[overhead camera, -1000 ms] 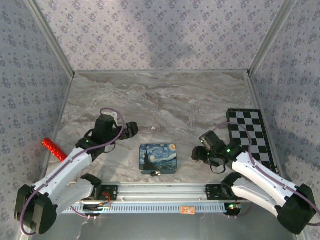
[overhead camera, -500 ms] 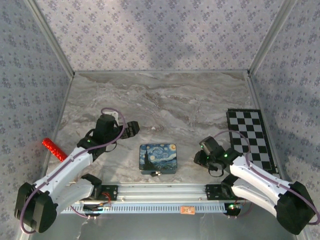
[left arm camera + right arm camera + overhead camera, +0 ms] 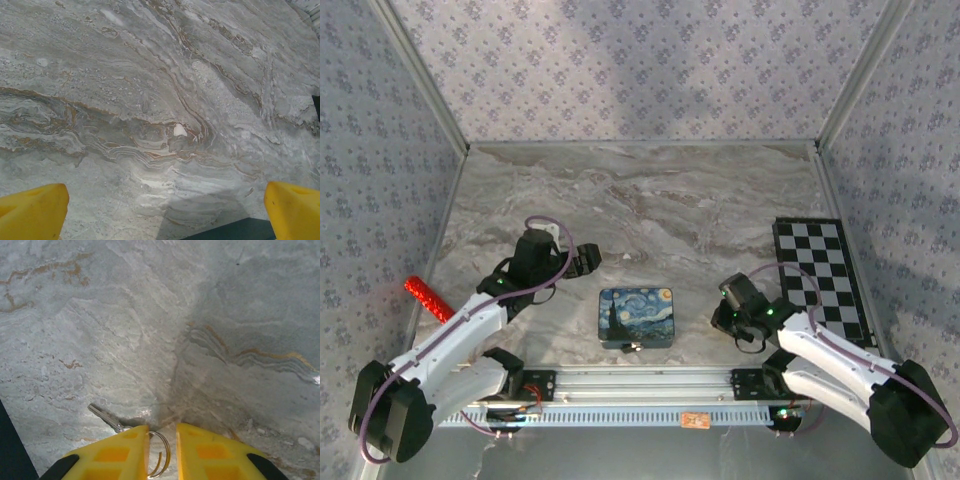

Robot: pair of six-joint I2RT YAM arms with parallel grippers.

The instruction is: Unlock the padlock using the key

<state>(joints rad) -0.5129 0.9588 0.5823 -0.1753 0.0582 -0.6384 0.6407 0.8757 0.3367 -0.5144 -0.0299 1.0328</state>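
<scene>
The padlock (image 3: 631, 346) lies against the near edge of the blue box (image 3: 636, 312). To the right of the box, the right gripper (image 3: 162, 430) has its jaws close together, with the ring (image 3: 161, 452) of the key (image 3: 104, 416) in the narrow gap. Whether they actually pinch it cannot be told. The likely risk is a thin, off-centre hold on the ring alone: the key blade could swing loose or slip back onto the worktop (image 3: 650, 200), leaving it badly aimed for the keyhole. Beyond the box's far-left corner, the left gripper (image 3: 166, 200) hangs with jaws wide apart, and the padlock is unsteadied.
</scene>
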